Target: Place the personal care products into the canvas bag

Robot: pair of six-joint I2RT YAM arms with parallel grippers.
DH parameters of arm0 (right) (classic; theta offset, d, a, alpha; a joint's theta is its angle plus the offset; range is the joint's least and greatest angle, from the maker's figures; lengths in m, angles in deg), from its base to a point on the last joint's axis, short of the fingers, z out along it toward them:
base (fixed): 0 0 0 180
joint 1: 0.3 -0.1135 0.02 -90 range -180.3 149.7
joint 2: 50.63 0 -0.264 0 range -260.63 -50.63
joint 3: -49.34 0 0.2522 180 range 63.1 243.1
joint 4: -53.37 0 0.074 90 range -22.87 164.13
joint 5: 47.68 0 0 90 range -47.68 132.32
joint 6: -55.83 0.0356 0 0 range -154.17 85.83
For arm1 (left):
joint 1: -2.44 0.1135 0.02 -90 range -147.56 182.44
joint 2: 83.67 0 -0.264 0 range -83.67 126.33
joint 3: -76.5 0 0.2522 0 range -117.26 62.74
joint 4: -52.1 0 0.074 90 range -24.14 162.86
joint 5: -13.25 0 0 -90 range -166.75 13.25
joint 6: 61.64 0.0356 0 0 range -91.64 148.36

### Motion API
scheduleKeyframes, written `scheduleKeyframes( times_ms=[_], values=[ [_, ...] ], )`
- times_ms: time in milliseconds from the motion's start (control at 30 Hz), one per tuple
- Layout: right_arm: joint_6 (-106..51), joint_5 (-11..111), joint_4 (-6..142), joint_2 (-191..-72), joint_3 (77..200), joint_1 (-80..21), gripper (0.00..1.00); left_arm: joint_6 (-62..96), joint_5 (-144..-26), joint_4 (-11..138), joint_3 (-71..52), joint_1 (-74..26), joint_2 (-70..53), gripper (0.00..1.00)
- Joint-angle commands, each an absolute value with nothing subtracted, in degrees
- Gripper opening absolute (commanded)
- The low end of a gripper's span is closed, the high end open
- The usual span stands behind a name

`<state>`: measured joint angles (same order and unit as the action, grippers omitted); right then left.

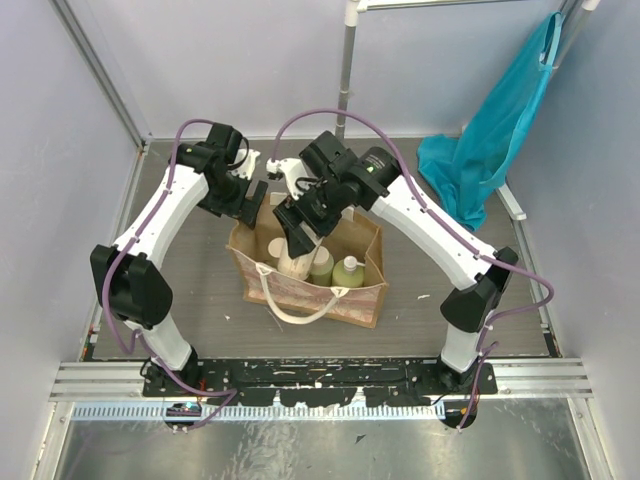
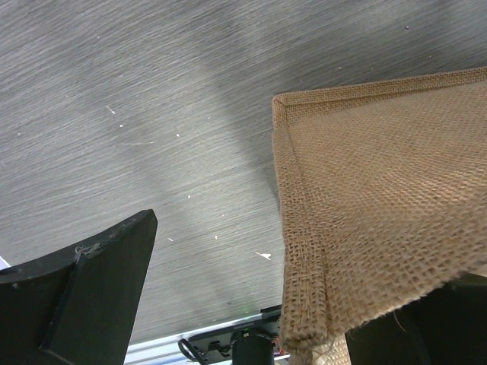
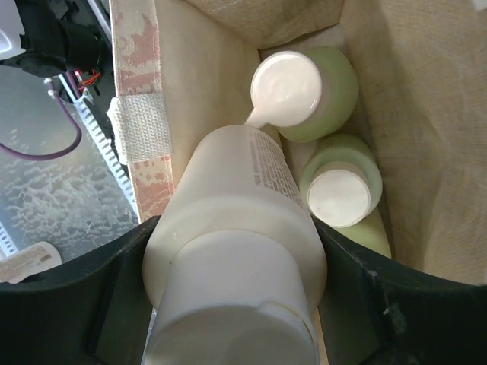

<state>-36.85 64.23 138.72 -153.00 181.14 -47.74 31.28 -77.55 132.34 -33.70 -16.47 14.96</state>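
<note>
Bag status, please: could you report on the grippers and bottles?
Left gripper open at bag corner. Right gripper shut on white bottle, in bag mouth. Three green bottles inside. Nothing blocking.

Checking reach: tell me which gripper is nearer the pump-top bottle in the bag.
Right. The right gripper is down inside the canvas bag, holding a white bottle beside the pump-top bottle. The left gripper is at the bag's far left corner rim.

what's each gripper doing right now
left gripper: open around the canvas bag rim
right gripper: closed on a white bottle inside the bag
</note>
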Motion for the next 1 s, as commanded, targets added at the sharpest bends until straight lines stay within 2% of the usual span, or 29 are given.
scheduleKeyframes(
  times_ms=[0,267,567,967],
  values=[
    [-36.7,67.0,136.7,-153.0,180.9,-49.3,0.01,31.7,-77.4,131.0,-32.7,-16.3,14.1,0.98],
    [-37.5,66.0,137.9,-153.3,178.8,-50.7,0.01,31.7,-77.5,131.0,-32.6,-16.3,13.9,0.98],
    [-37.6,51.3,138.6,-156.5,174.4,-54.9,0.01,31.6,-77.5,131.1,-32.9,-16.4,14.0,0.98],
    [-32.3,46.8,122.2,-152.7,157.7,-56.6,0.01,31.4,-76.8,131.5,-33.1,-16.4,13.8,0.98]
  ],
)
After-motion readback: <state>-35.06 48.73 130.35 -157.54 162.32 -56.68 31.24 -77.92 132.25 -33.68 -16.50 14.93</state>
